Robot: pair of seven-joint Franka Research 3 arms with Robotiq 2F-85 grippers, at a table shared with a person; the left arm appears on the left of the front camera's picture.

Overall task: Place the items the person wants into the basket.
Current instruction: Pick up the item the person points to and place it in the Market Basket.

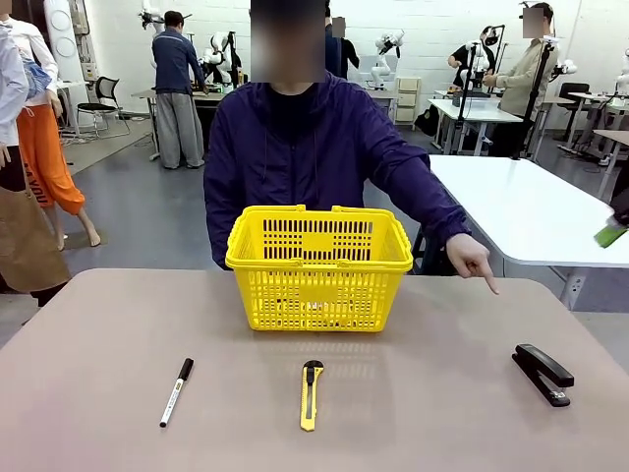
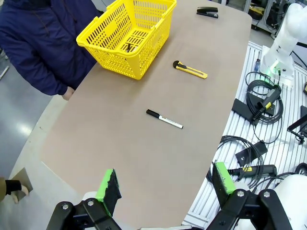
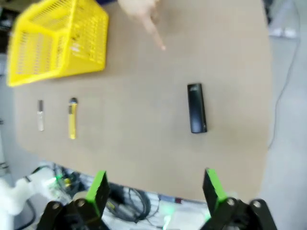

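The yellow basket (image 1: 318, 265) stands mid-table in front of the person (image 1: 314, 138). Something dark lies on its floor (image 2: 129, 47); I cannot tell what. The person's hand (image 1: 479, 265) points down at the table towards the black stapler (image 1: 543, 374), which lies alone at the front right. In the right wrist view my right gripper (image 3: 154, 188) hangs open high over the near table edge, with the stapler (image 3: 196, 108) ahead of it and the pointing finger (image 3: 153, 28) beyond. Open and holding nothing, my left gripper (image 2: 165, 182) is high above the table's left end, far from the basket (image 2: 129, 40).
A white marker with a black cap (image 1: 177, 391) lies at the front left, and a yellow-and-black utility knife (image 1: 311, 393) lies in front of the basket. Cables and an arm base (image 2: 280, 43) sit beside the table. A white table (image 1: 531, 211) stands behind on the right.
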